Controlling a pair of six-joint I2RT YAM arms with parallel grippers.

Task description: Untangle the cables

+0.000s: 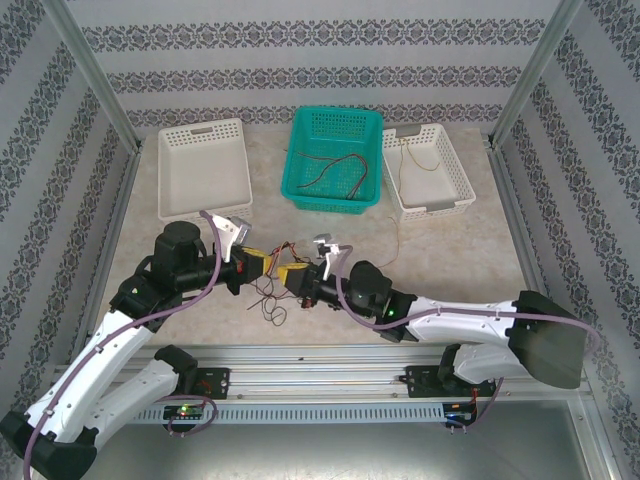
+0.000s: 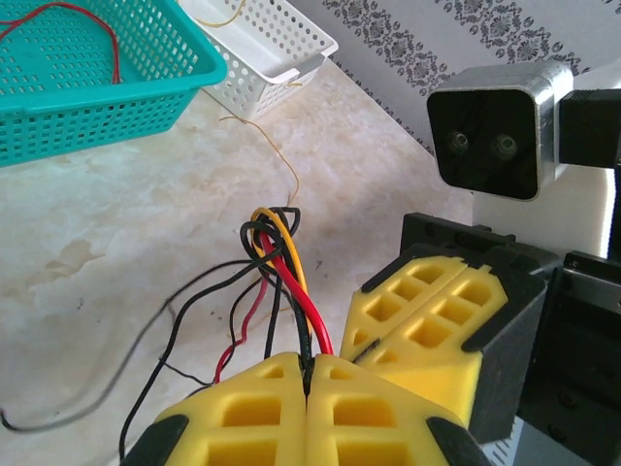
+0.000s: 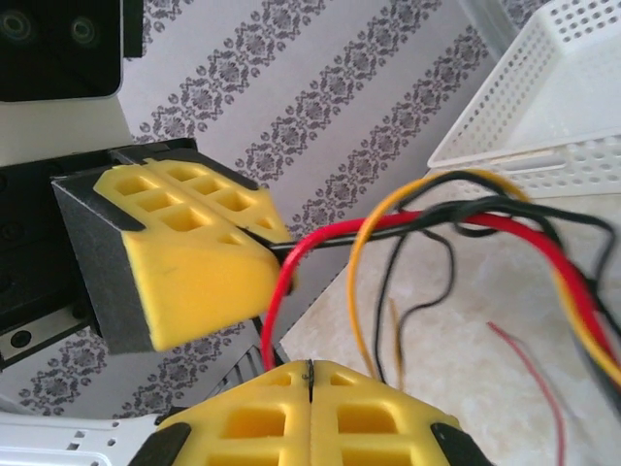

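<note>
Nearest, the left gripper (image 2: 309, 388), its yellow honeycomb-moulded fingers pressed flat together, is clenched on a tangled bundle of thin red, black and yellow-tan cables (image 2: 279, 254) that loop up just ahead of its tips. Just beside it, the right gripper (image 3: 309, 383) is also closed tight. Red and yellow wires drop behind its tips (whether any is actually pinched there, I cannot tell). Loose black ends trail onto the beige marbled table (image 1: 450, 250). Farther out, one yellow-tan strand (image 1: 396, 240) lies on the table, running toward a white perforated plastic basket (image 1: 435, 208) at right. A teal plastic mesh basket (image 1: 330, 203) in the middle holds red and dark strands (image 1: 335, 165), and a second white basket (image 1: 165, 170) stands at left.
</note>
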